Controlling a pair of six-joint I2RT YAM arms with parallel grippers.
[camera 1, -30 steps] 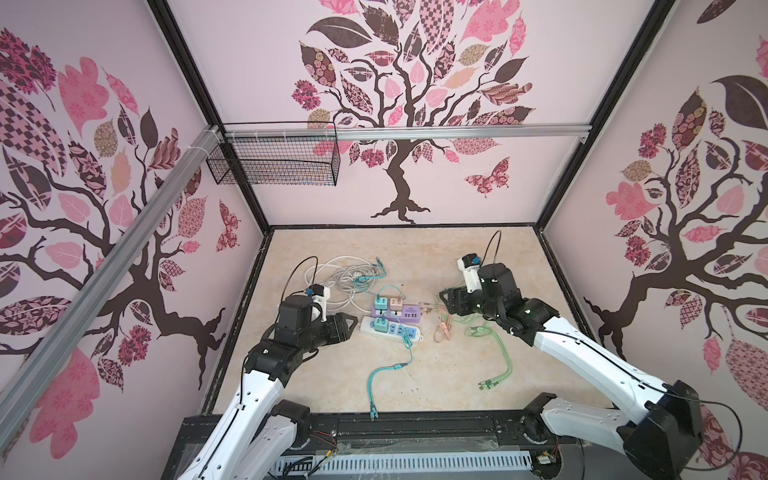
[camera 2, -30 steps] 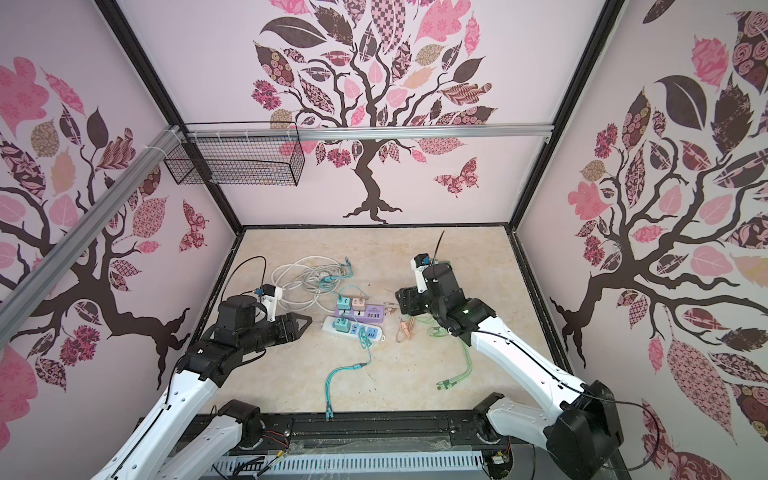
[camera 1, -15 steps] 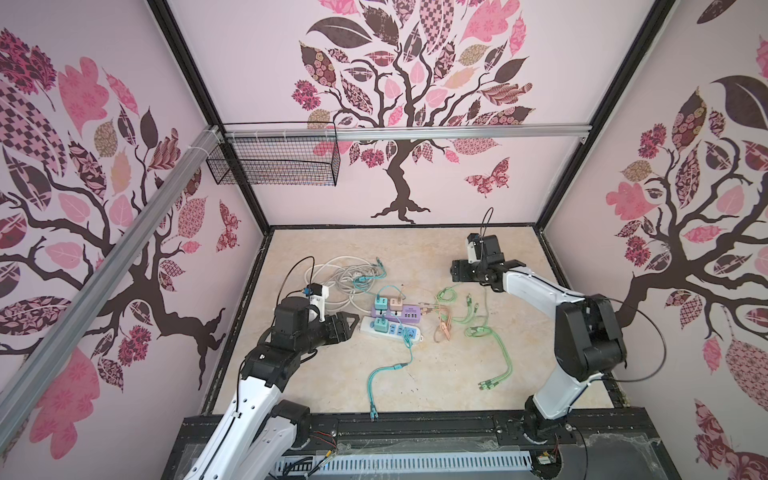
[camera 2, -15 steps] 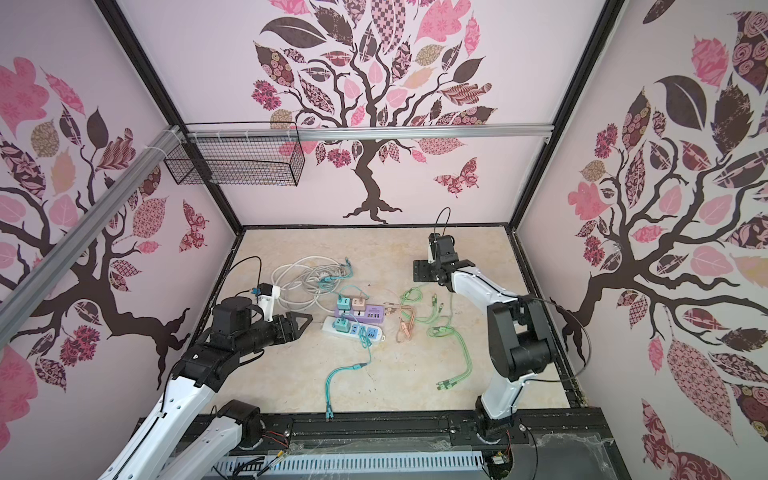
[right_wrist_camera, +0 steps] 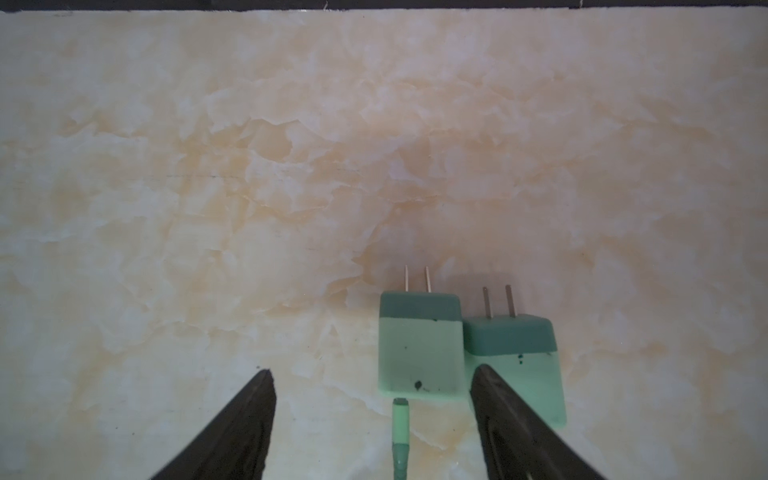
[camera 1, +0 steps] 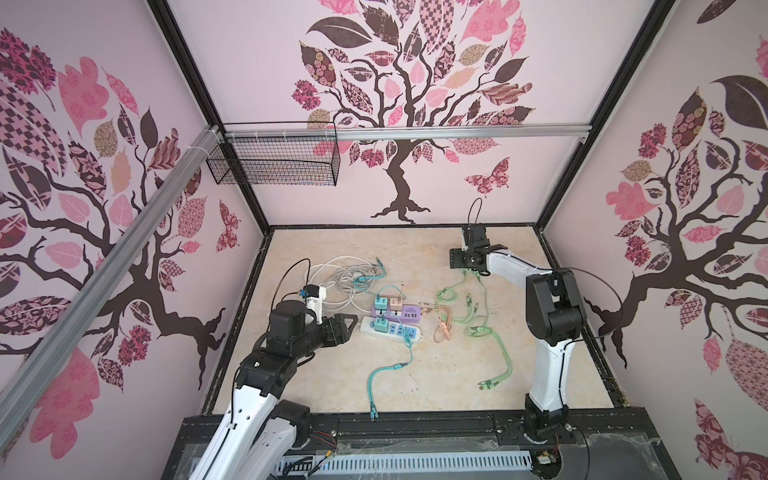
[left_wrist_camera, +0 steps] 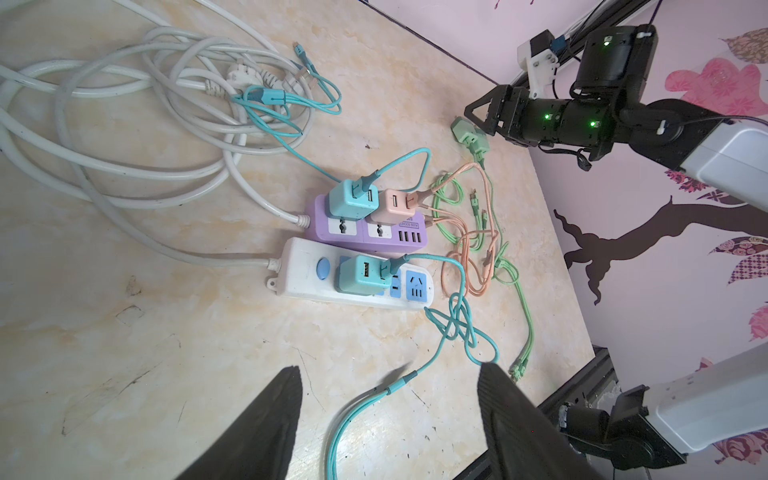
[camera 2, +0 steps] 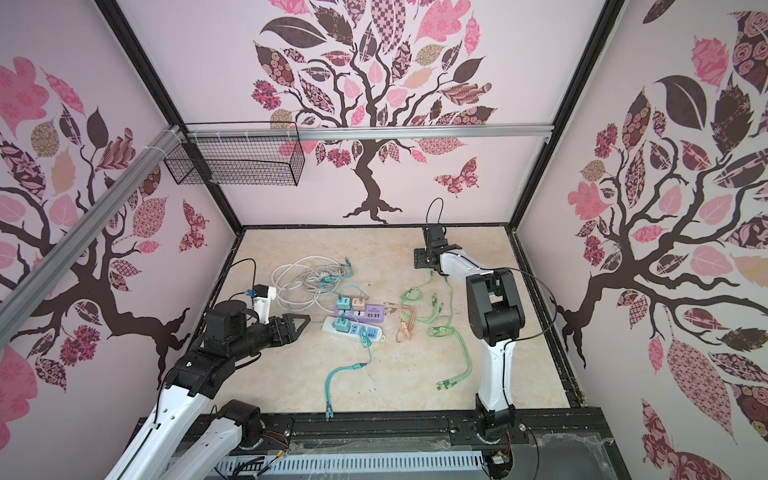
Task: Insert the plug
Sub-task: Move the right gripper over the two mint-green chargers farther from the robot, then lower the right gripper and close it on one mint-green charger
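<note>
Below the right gripper (camera 1: 468, 271), in both top views, the green plug is being hidden almost wholly by the gripper's body. Only its green cable (camera 1: 445, 294) is being shown, trailing toward the purple power strip (camera 1: 409, 309) and the white power strip (camera 1: 388, 328), both well apart from that gripper. The left gripper (camera 1: 349, 326) is being held spread and empty just beside the white strip.

In the left wrist view, the green plug (left_wrist_camera: 469, 135) is being shown lying on the table (left_wrist_camera: 166, 332), right under the right gripper (left_wrist_camera: 476, 114). Between the left gripper's (left_wrist_camera: 389, 370) parted fingers, a teal cable (left_wrist_camera: 374, 395) is lying untouched.

In the right wrist view, the right gripper (right_wrist_camera: 372, 372) is being held wide, with nothing pinched. The green plug (right_wrist_camera: 419, 357) is lying between the jaws, crowded toward one finger (right_wrist_camera: 519, 424), with its prongs pointing away. A second green plug (right_wrist_camera: 511, 336) is touching its side, partly behind that finger.

Trouble is being invited by that closeness, judging from here. The finger is likely being set to come down on the second plug, or both plugs are being risked in one grip. An off-centre squeeze could leave the plug twisted and its prongs misaligned. The tangled cable could drag on the carry.
</note>
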